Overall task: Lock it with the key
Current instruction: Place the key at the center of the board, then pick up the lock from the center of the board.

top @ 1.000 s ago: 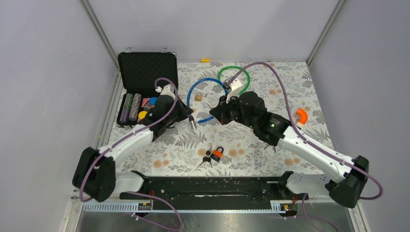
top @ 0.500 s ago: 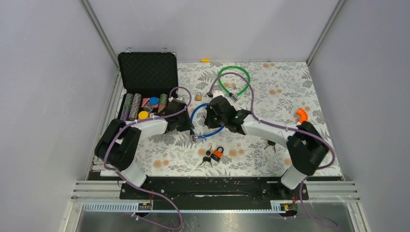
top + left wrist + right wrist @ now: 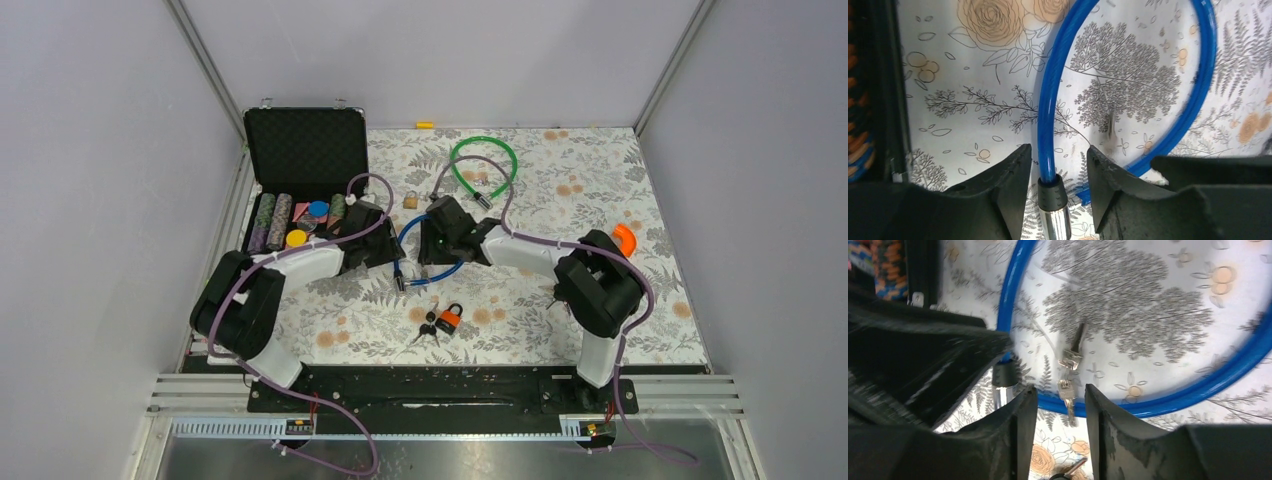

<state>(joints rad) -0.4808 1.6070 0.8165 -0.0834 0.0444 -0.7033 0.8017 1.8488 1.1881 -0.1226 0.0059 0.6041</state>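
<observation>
Blue cable lock lies looped on the flowered mat at mid-table, with both arms reaching in over it. Left gripper has its jaws spread to either side of the cable's black collar and metal end, with a gap showing on each side. Right gripper also stands parted, low over the small bunch of keys lying inside the loop; whether a finger touches them I cannot tell. An orange padlock sits nearer the bases, apart from the loop.
</observation>
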